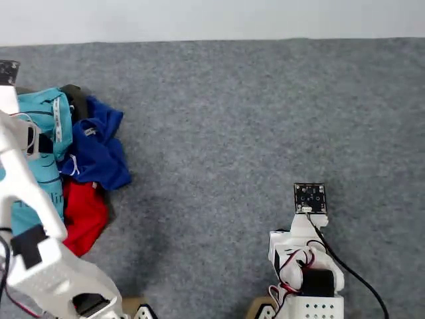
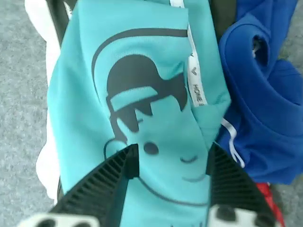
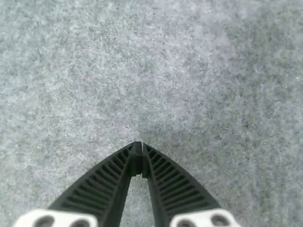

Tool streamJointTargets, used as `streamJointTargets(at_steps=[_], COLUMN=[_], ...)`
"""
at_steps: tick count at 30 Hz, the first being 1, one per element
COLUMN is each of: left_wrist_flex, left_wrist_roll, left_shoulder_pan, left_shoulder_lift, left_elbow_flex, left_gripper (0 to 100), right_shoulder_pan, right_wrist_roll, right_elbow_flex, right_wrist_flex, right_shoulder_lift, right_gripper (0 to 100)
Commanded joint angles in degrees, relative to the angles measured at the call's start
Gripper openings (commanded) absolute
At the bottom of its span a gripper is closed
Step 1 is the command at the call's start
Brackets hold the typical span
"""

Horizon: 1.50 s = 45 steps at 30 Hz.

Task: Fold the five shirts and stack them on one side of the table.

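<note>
Grey felt-like worktop (image 1: pixel 232 119); a loose pile of shirts at the left edge of the high view, none folded.

Turquoise shirt with a dark cartoon-face print (image 1: pixel 43 126) lies on top at the pile's left; crumpled royal-blue shirt (image 1: pixel 96 149) touches its right side; red shirt (image 1: pixel 83 212) sits below the blue one, toward the lower left of the frame; a dark garment (image 1: pixel 78 100) peeks out at the pile's upper edge.

White left arm (image 1: pixel 26 199) stands over the pile; in the left wrist view the left gripper (image 2: pixel 171 156) is spread wide, black ribbed fingers (image 2: pixel 109 179) either side of the printed face, holding nothing; white cloth (image 2: pixel 45 170) shows from under the turquoise shirt.

Right arm (image 1: pixel 305 259) at the lower centre-right, well apart from the pile; right gripper (image 3: pixel 139 151) closed tip to tip over bare worktop, holding nothing.
</note>
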Motion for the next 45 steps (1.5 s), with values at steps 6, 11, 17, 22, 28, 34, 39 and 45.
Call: streamJointTargets(at_steps=[6, 11, 17, 22, 28, 34, 39, 45], left_wrist_flex=[0.62, 0.62, 3.78, 10.73, 16.44, 17.49, 17.58, 17.49], left_wrist_roll=[-0.53, -0.44, -0.44, -0.44, -0.35, 4.75, 11.08, 17.76], left_shoulder_pan=[-0.18, -0.09, 0.62, 3.96, 8.97, 15.21, 23.82, 38.15], left_shoulder_lift=[7.3, 11.08, 11.6, 9.67, 4.57, -5.89, -12.57, -15.74], left_elbow_flex=[-7.08, -7.08, -8.57, -12.88, -15.96, -15.96, -15.96, -15.78], left_gripper=[23, 15, 5, 0, 0, 0, 0, 0], right_shoulder_pan=[0.31, 0.31, 0.31, 0.31, 0.31, 0.31, 0.31, 0.31], right_wrist_roll=[-0.44, -0.44, -0.44, -0.44, -0.44, -0.44, -0.44, -0.44], right_elbow_flex=[0.88, 0.88, 0.88, 0.88, 0.88, 0.88, 0.88, 0.88], right_wrist_flex=[0.48, 0.48, 0.48, 0.48, 0.48, 0.48, 0.48, 0.48], right_shoulder_lift=[-0.75, -0.75, -0.75, -0.75, -0.75, -0.75, -0.75, -0.75], right_gripper=[1.3, 1.3, 1.3, 1.3, 1.3, 1.3, 1.3, 1.3])
